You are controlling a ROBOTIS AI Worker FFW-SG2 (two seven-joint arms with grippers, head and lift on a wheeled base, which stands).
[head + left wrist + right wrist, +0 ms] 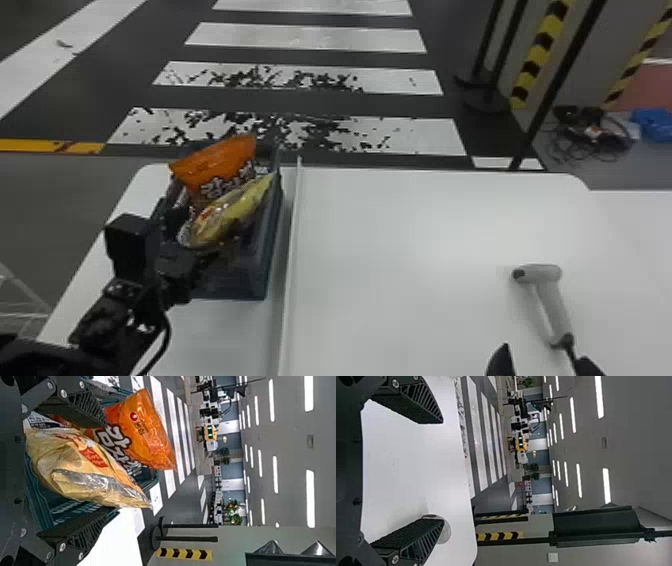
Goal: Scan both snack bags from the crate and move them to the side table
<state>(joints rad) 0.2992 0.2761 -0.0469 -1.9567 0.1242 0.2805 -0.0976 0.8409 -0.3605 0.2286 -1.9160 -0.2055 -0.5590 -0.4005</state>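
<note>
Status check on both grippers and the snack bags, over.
Left gripper open at the crate, yellow bag between its fingers. Right gripper open near the scanner. Yellow bag partly covers the orange bag.

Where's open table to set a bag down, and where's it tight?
Widest bare patch: the table between divider and scanner. Smaller: just this side of the crate, left of the divider. Crowded: the crate, with the orange bag, yellow bag and left gripper there.

Black arm [102, 317], boxy housing [131, 245], looping cable [168, 330], silver screws [63, 393], ribbed dark fingers [88, 408]
</note>
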